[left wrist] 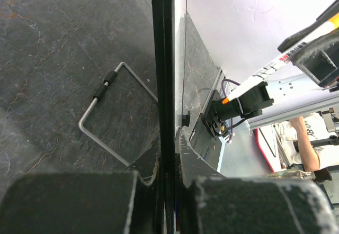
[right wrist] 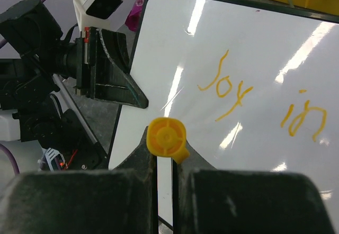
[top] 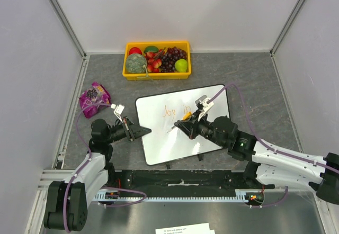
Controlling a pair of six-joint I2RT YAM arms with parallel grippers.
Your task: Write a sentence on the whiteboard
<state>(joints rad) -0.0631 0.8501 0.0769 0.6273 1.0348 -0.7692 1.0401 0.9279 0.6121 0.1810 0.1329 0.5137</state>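
Right gripper (right wrist: 165,165) pinching yellow-capped marker (right wrist: 167,138), low centre.
Only "Joy in" of sentence (right wrist: 228,86) on whiteboard (right wrist: 254,38), likely more to write; left gripper (top: 144,131) clamped on its edge.

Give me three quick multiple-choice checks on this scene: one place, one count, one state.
1. Where does the yellow fruit tray sit?
A) beyond the whiteboard, at the far edge
B) on the whiteboard
C) beside the arm bases
2. How many words of orange lettering are on the board?
A) one
B) two
C) four
3. What is the left hand doing?
A) hanging open above the board
B) shut on the board's left edge
C) holding a marker
Answers: 1 A, the tray lies past the board's far side; 2 B, only "Joy" and "in" show; 3 B, it pinches the black frame.
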